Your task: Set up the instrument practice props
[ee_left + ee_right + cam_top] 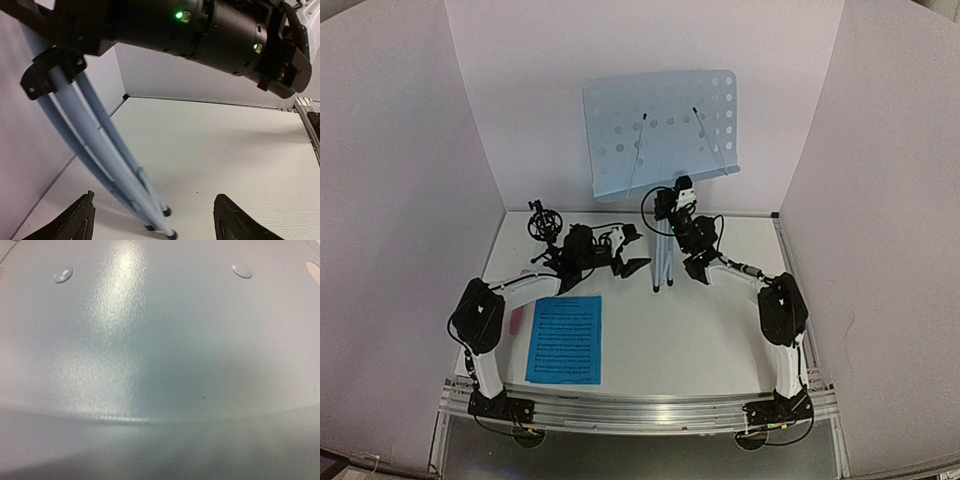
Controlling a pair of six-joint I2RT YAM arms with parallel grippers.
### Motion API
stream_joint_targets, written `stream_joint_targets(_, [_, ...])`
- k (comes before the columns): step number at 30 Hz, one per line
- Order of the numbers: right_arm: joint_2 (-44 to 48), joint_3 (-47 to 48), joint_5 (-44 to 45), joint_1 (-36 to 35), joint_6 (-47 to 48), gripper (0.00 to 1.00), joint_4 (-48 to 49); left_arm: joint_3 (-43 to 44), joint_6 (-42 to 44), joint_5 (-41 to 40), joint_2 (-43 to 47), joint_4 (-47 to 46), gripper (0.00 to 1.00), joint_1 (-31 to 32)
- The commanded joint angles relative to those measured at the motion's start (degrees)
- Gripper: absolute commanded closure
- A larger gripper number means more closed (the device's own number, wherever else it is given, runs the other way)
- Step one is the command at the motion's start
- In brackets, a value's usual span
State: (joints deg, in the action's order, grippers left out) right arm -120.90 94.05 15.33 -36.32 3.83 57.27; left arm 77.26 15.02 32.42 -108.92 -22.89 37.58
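The pale-blue perforated music stand point(660, 128) stands upright at the back of the table, its pale-blue tripod legs point(663, 262) drawn close together. Just under the panel, my right gripper point(673, 207) is shut on the stand's post; its wrist view shows only the panel's surface point(150, 340), no fingers. My left gripper point(157, 222) is open low beside the legs point(112, 155), whose feet lie between its fingertips point(82, 220) without touching them. One blue sheet-music page point(565, 338) lies flat at the front left. The pink microphone point(517, 320) peeks out beside the left arm. The black mic holder point(542, 224) stands at the back left.
White walls close the table point(720, 330) in at the back and both sides. An aluminium rail point(640, 410) with both arm bases runs along the near edge. The right arm's black wrist point(215, 30) hangs over the tripod legs.
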Motion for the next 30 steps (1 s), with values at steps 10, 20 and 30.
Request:
stream_joint_targets(10, [0.7,3.6,7.18,-4.46,16.12,1.0,28.77,12.16,-0.7,-17.63,-12.62,-10.66,0.32,3.27])
stream_joint_targets(20, [1.38,1.58,10.25,-6.05,17.73,1.0,28.79,14.29,-4.3,-17.75,-16.04,-14.77,0.67,3.93])
stream_joint_targets(30, [0.55,3.17,16.32,-7.27,14.03,1.0,28.82,14.5,-9.74,-17.92,-17.79,-16.49,0.64,5.61])
